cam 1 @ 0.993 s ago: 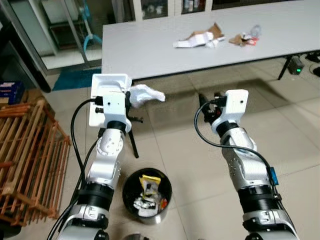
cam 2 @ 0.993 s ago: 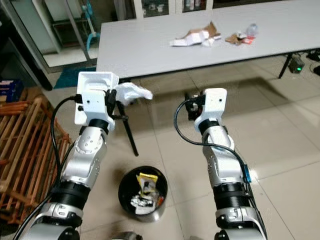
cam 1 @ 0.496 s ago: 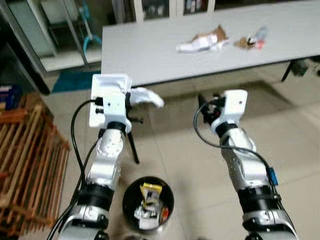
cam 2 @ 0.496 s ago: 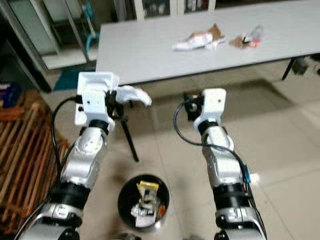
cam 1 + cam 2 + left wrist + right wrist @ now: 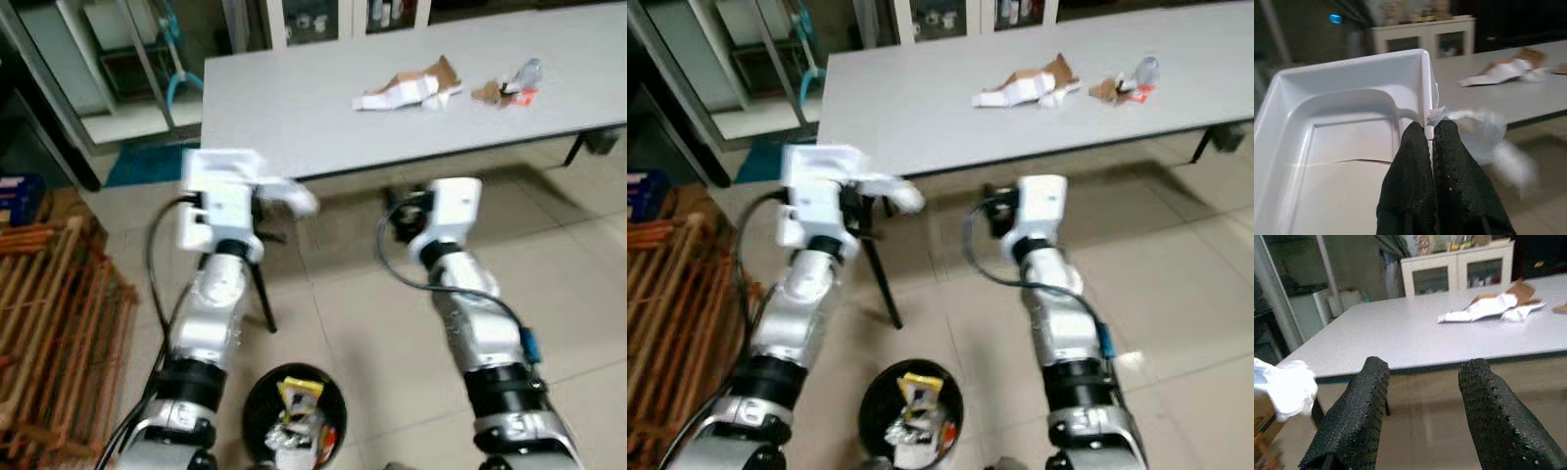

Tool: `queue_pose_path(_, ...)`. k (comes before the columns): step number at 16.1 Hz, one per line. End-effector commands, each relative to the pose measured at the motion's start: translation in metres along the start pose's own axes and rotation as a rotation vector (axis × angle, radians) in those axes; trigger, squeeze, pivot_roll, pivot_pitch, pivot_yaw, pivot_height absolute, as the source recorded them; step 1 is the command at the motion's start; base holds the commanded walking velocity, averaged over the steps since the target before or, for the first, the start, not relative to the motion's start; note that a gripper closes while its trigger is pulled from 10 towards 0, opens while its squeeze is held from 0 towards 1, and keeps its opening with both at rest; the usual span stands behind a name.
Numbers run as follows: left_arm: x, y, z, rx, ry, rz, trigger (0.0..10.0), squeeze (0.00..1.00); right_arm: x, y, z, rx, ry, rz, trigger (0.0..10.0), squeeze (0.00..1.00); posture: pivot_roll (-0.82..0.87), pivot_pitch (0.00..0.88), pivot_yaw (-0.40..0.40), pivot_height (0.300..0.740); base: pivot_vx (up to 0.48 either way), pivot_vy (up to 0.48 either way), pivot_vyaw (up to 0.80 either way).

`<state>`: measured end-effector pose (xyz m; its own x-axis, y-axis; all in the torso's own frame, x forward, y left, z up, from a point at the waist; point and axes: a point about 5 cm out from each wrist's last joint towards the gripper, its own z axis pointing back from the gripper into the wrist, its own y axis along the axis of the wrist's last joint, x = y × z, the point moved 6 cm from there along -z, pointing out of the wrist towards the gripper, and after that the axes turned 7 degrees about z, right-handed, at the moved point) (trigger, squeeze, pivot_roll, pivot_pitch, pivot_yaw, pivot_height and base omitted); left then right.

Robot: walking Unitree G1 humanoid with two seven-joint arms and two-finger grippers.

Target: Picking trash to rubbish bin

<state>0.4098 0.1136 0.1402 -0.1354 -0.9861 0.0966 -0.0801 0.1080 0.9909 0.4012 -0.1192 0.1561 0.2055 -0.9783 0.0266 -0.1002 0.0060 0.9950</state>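
Note:
My left gripper (image 5: 1431,129) is shut on the rim of a white foam tray (image 5: 1347,127), and a crumpled white tissue (image 5: 1476,129) is pinched against that rim. In the eye views the tray (image 5: 223,168) and tissue (image 5: 294,198) are held up in front of the table's near edge. My right gripper (image 5: 1425,369) is open and holds nothing; it hangs level with the left one (image 5: 402,208). The black rubbish bin (image 5: 294,421) stands on the floor between my arms and holds several wrappers. On the grey table (image 5: 294,108) lie a torn paper and cardboard piece (image 5: 407,88) and a small wrapper (image 5: 509,86).
A wooden slatted rack (image 5: 49,294) stands on the left. A black table leg (image 5: 260,289) slants to the floor behind the left arm. Cabinets (image 5: 323,15) line the wall beyond the table. Tiled floor (image 5: 568,255) lies open to the right.
The whole picture has shifted and blurred: the camera moved, so the bin now sits lower in the frame and the table nearer. The left gripper keeps its hold; the right stays open.

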Motion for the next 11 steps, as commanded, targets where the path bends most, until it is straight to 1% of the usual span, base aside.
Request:
queue_pose_path(1, -0.013, -0.041, 0.009, -0.153, 0.006, -0.005, 10.0, 0.0, -0.012, 0.003, -0.003, 0.006, 0.028, -0.011, 10.0, 0.0, 0.01, 0.04, 0.076, 0.72, 0.0, 0.0, 0.0)
queue_pose_path(2, -0.013, -0.059, 0.013, -0.216, -0.007, -0.023, 10.0, 0.0, -0.012, 0.003, -0.003, 0.007, 0.028, -0.01, 10.0, 0.0, 0.01, 0.041, 0.076, 0.72, 0.0, 0.0, 0.0)
queue_pose_path(3, -0.012, -0.071, 0.017, -0.261, -0.021, -0.037, 10.0, 0.0, -0.012, 0.004, -0.003, 0.008, 0.027, -0.01, 10.0, 0.0, 0.01, 0.042, 0.076, 0.72, 0.0, 0.0, 0.0)
queue_pose_path(4, -0.011, -0.096, 0.026, -0.366, -0.047, -0.082, 10.0, 0.0, -0.011, 0.004, -0.002, 0.008, 0.024, -0.01, 10.0, 0.0, 0.0, 0.046, 0.075, 0.72, 0.0, 0.0, 0.0)
queue_pose_path(5, -0.01, -0.104, 0.03, -0.401, -0.055, -0.087, 10.0, 0.0, -0.011, 0.004, -0.002, 0.008, 0.024, -0.009, 10.0, 0.0, 0.0, 0.046, 0.075, 0.72, 0.0, 0.0, 0.0)
queue_pose_path(6, -0.008, -0.134, 0.047, -0.538, -0.06, -0.087, 10.0, 0.0, -0.012, 0.005, -0.002, 0.01, 0.025, -0.009, 10.0, 0.0, -0.01, 0.053, 0.077, 0.72, 0.0, 0.0, 0.0)
queue_pose_path(9, -0.002, -0.155, 0.061, -0.639, -0.069, -0.06, 10.0, 0.0, -0.013, 0.006, -0.002, 0.013, 0.027, -0.01, 10.0, 0.0, -0.03, 0.058, 0.081, 0.72, 0.0, 0.0, 0.0)
queue_pose_path(10, 0.008, -0.167, 0.071, -0.696, -0.101, -0.053, 10.0, 0.0, -0.014, 0.006, -0.001, 0.012, 0.03, -0.011, 10.0, 0.0, -0.03, 0.062, 0.083, 0.72, 0.0, 0.0, 0.0)
queue_pose_path(11, 0.016, -0.174, 0.077, -0.725, -0.13, -0.052, 10.0, 0.0, -0.015, 0.005, -0.001, 0.01, 0.035, -0.012, 10.0, 0.0, -0.04, 0.064, 0.086, 0.72, 0.0, 0.0, 0.0)
